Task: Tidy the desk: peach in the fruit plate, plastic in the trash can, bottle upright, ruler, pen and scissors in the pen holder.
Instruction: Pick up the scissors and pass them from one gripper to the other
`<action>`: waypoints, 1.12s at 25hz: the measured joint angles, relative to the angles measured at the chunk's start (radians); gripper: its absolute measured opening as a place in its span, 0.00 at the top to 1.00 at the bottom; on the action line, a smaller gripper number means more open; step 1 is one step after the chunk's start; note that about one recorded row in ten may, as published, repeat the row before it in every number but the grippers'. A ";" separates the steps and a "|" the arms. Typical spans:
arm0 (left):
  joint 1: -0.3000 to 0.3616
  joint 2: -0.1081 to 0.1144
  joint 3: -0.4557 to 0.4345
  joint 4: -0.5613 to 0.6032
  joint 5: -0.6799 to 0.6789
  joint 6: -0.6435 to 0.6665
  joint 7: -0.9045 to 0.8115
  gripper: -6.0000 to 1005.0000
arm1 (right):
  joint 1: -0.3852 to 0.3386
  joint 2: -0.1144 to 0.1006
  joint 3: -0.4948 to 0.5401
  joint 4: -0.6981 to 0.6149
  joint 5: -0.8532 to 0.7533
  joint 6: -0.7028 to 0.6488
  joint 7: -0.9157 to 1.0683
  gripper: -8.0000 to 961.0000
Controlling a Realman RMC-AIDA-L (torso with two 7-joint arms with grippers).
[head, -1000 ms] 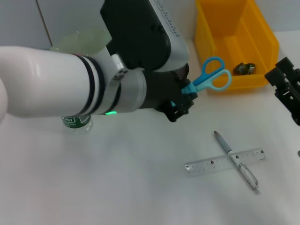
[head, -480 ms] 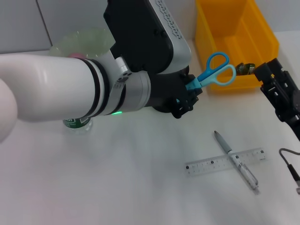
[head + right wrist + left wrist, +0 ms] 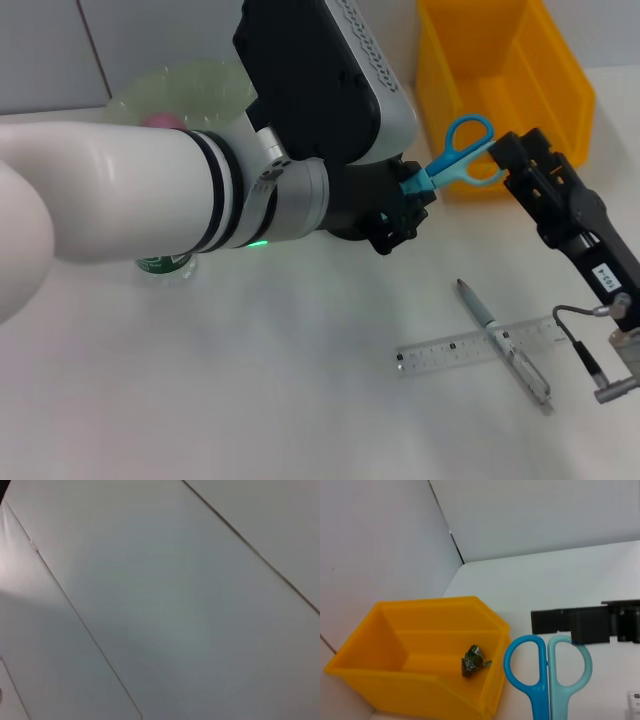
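Note:
My left gripper [image 3: 404, 192] is shut on the blades of the blue scissors [image 3: 461, 152] and holds them in the air, handles toward the yellow bin [image 3: 500, 70]. The scissors' handles show at the lower right of the left wrist view [image 3: 547, 666]. My right gripper [image 3: 518, 158] is right at the scissors' handles; it shows black behind them in the left wrist view [image 3: 585, 625]. The crumpled plastic [image 3: 474, 661] lies in the bin. The clear ruler [image 3: 450, 352] and the silver pen [image 3: 510, 348] lie crossed on the table. The bottle [image 3: 162, 263] is mostly hidden under my left arm. The peach [image 3: 160, 121] lies in the green plate [image 3: 195, 85].
The yellow bin stands at the back right, just behind the scissors. My big left arm covers the table's middle and left. A cable [image 3: 585, 350] hangs from the right arm above the ruler's end. No pen holder is in view. The right wrist view shows only blank wall.
My right arm has swung in from the right edge to the scissors' handles. My left gripper has moved the scissors a little to the right.

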 joint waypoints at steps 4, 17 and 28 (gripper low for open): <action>-0.002 0.000 0.000 -0.004 0.001 -0.004 0.001 0.77 | 0.008 0.000 -0.003 0.011 -0.002 0.003 -0.006 0.15; -0.002 0.002 0.002 -0.011 0.000 -0.011 0.009 0.77 | 0.036 -0.002 -0.002 0.038 -0.028 0.053 -0.019 0.15; -0.002 0.002 0.002 -0.012 -0.002 -0.011 0.012 0.77 | 0.043 -0.002 -0.001 0.042 -0.030 0.057 -0.017 0.61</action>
